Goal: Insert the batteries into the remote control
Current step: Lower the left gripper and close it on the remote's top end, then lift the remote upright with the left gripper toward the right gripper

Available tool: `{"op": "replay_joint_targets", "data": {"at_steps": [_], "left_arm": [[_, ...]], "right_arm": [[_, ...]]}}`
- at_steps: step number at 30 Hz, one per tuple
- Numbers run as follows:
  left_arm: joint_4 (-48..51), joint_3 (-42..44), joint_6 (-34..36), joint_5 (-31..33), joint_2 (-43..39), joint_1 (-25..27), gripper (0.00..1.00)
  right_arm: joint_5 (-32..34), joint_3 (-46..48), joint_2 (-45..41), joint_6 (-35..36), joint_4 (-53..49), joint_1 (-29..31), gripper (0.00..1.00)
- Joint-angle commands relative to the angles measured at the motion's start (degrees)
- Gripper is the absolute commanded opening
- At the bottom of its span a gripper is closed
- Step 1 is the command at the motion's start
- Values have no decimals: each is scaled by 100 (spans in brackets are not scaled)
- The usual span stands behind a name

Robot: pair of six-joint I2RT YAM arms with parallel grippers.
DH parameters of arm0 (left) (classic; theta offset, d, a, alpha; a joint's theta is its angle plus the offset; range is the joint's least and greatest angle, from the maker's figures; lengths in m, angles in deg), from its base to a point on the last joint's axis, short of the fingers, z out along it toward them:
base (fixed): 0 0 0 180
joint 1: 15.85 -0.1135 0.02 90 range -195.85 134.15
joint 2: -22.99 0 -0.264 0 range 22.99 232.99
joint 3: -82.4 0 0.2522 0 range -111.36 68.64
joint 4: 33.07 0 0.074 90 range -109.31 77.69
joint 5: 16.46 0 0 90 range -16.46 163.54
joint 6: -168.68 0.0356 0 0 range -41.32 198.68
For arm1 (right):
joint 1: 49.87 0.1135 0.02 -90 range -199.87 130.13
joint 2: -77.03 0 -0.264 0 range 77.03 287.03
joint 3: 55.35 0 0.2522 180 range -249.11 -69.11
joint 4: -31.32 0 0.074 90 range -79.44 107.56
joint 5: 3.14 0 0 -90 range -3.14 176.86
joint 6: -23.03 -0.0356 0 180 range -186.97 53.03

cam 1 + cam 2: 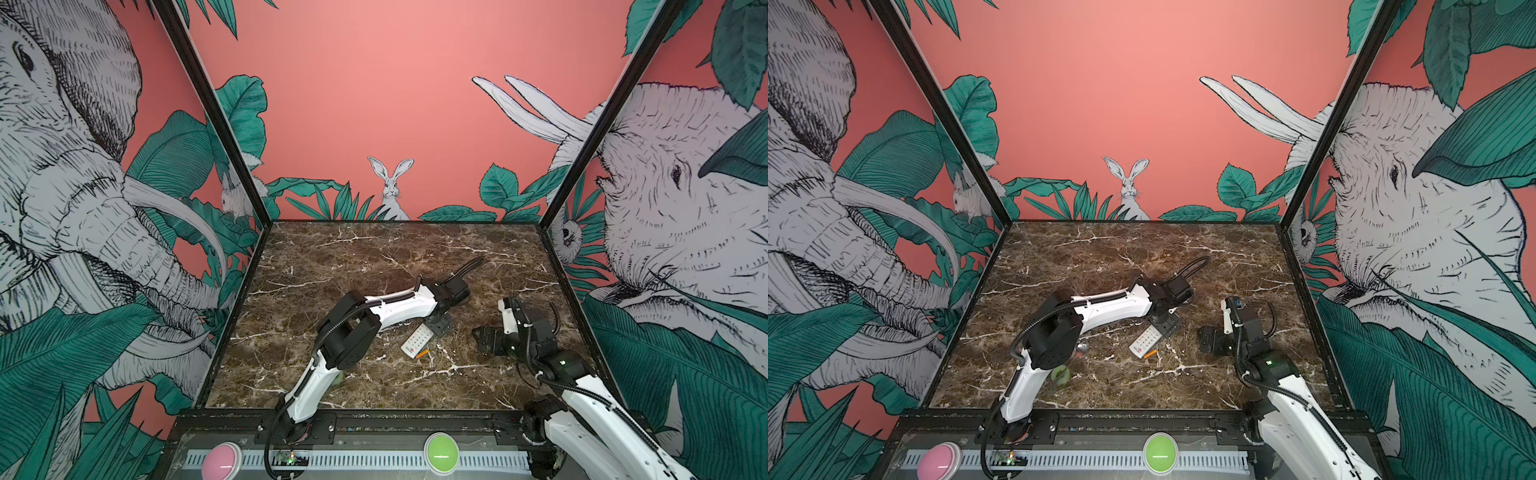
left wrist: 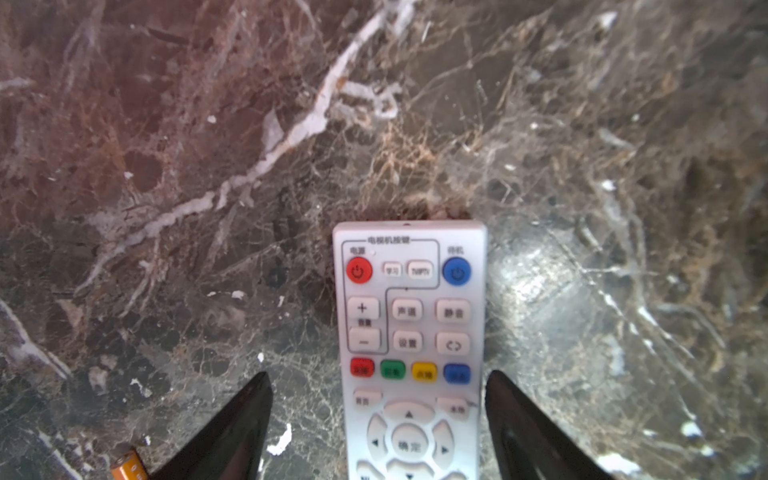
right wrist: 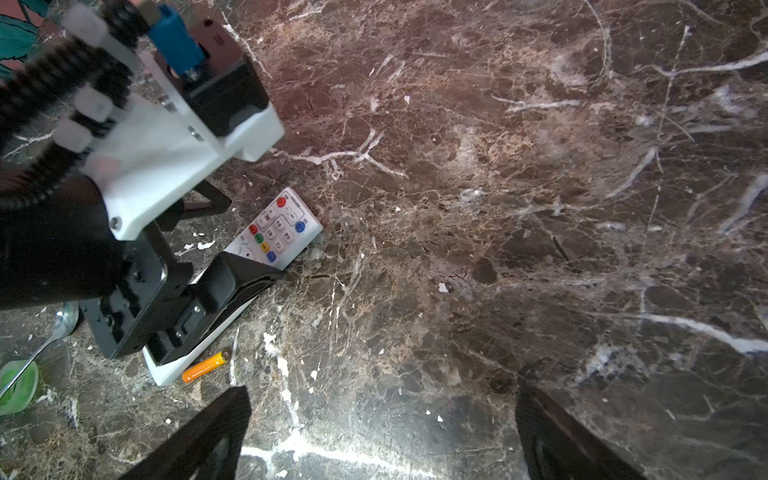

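Remote control (image 2: 409,316) face-up between the left gripper's (image 2: 377,373) spread fingers (image 2: 241,424), nearer one; right gripper (image 3: 382,388) likewise spread.

Robot lab cell: black frame (image 1: 210,104), jungle-mural walls (image 1: 374,83), marble-look tabletop (image 1: 374,257), pink button (image 1: 221,461), green button (image 1: 441,453).

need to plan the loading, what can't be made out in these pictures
- Second battery: in no view; only one battery shows.
- Remote control middle: right wrist view, under the left claw.
- Its back: buttons face up, so it lies against the table.
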Motion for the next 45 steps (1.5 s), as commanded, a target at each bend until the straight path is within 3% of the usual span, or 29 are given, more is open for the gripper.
{"op": "replay_joint_targets", "data": {"at_steps": [1,12,24,28,36,45], "left_arm": [[142,128,-109,53,34,34,80],[-46,258,-293,-109,105,35,71],[-100,490,-342,330,-191,-39,42],[-347,902,-407,439,-649,-203,30],[-1211,1749,-279,77,-1820,-484,18],[-2600,2783,-274,-980,-3360,-789,18]], "right_arm": [[34,-124,-42,56,-22,-37,99],[-24,-84,-85,42,-14,-84,99],[14,-135,187,135,121,-98,99],[69,-266,368,162,115,-98,99],[-117,-344,520,183,239,-98,98],[-1564,128,74,-270,2068,-98,99]]}}
